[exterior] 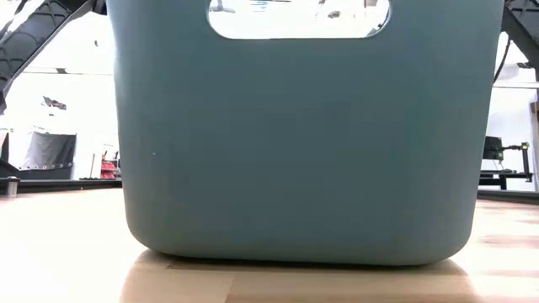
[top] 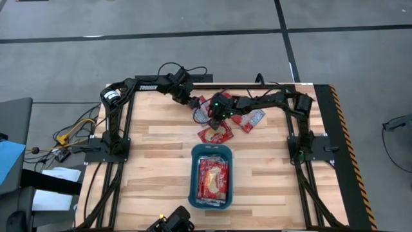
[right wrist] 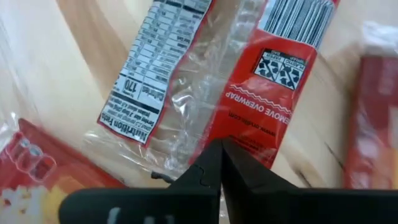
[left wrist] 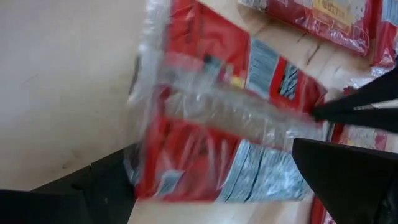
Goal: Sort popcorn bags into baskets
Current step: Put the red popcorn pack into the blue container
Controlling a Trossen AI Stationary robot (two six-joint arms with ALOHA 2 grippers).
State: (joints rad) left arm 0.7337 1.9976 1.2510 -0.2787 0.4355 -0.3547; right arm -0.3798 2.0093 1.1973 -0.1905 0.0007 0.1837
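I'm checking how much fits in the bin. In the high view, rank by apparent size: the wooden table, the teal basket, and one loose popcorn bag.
1. The table, by far the largest.
2. The basket, about two bags long.
3. The loose popcorn bag lying just beyond the basket, smallest.

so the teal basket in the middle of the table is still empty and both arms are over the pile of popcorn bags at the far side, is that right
Not quite. The teal basket already holds popcorn bags, as the high view shows. The rest stands: the left gripper and the right gripper are both over the loose pile of bags at the far side.
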